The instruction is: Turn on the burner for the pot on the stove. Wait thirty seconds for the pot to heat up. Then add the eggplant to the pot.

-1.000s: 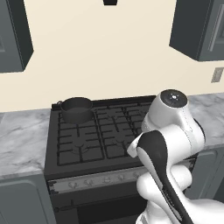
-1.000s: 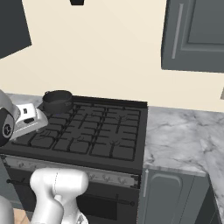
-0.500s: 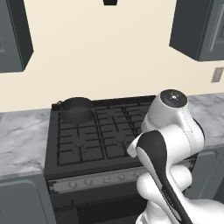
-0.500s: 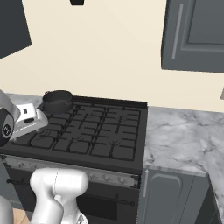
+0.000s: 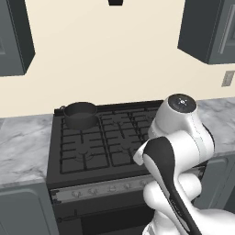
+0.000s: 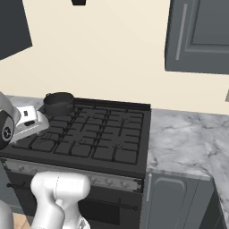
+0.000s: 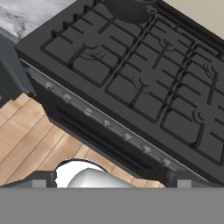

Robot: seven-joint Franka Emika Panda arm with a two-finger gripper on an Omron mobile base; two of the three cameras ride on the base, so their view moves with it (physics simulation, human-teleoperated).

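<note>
Cream wall (image 5: 119, 59), dark grey upper cabinets (image 6: 199, 36), grey marble counters (image 6: 183, 138), and a wooden plank floor (image 7: 30, 135).

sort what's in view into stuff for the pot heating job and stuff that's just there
For the job:
- small round dark grey pot, on the back left burner
- wide black gas stove
- silver front strip of small knobs
- open two-finger tool, held in front of the stove, holding nothing

Just there:
- grey marble counter
- dark grey wall cabinets
- wooden floor
</note>
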